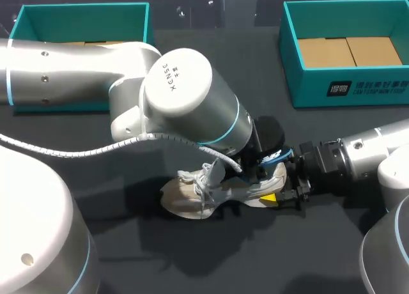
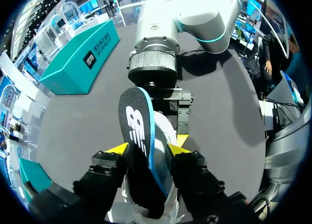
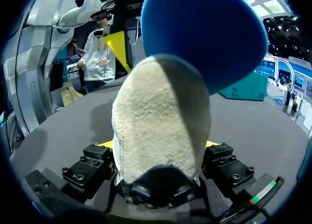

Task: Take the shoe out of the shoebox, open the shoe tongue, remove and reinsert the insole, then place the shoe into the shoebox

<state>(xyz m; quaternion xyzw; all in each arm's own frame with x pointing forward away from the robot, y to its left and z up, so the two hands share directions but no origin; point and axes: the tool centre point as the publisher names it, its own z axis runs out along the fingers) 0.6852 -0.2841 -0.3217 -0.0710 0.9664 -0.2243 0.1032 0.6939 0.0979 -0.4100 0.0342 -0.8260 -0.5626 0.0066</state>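
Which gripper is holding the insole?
The left gripper: it pinches the black insole, while the right gripper clamps the shoe by its heel.

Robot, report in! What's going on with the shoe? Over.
Left gripper shut on insole, sticking up from shoe. Right gripper shut on shoe's heel. Left box, right box stand apart.

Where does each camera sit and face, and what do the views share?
Head view: above and behind, looking down on the table; left arm and right arm meet at the shoe.
Left wrist view: on the left wrist, facing along the left end effector, shut on the insole; right arm ahead.
Right wrist view: on the right wrist, facing along the right end effector, shut on the shoe's heel.
Shared: all show shoe and insole.
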